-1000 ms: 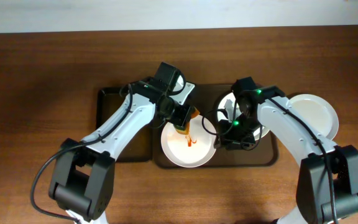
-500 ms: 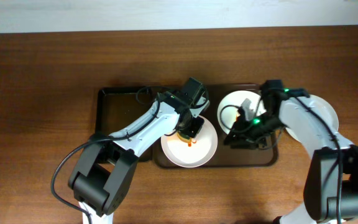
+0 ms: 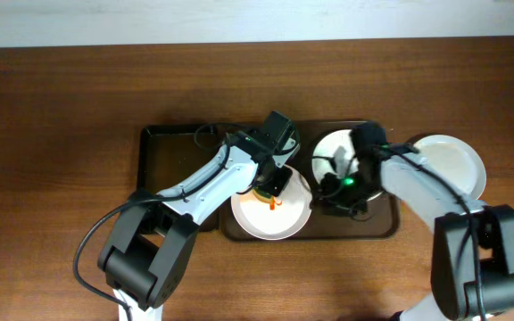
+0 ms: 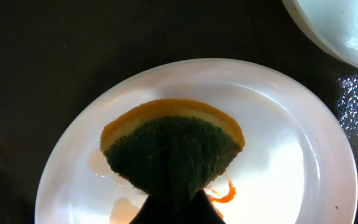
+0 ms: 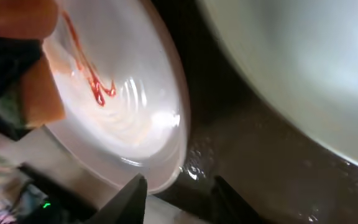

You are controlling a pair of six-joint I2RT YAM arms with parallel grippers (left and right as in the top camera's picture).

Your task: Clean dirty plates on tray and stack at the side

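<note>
A white dirty plate with a red sauce smear lies at the front middle of the black tray. My left gripper is shut on a green and orange sponge and presses it on this plate. My right gripper is open at the plate's right rim. In the right wrist view its fingers straddle the rim of the plate, and the sponge shows at the left. A second white plate lies on the tray's right part.
A clean white plate lies on the wooden table to the right of the tray. The second plate shows at the top right in the left wrist view and in the right wrist view. The tray floor is wet.
My right gripper has come down at the dirty plate's right rim. My left gripper came down with the sponge a second ago and has since hardly moved.
</note>
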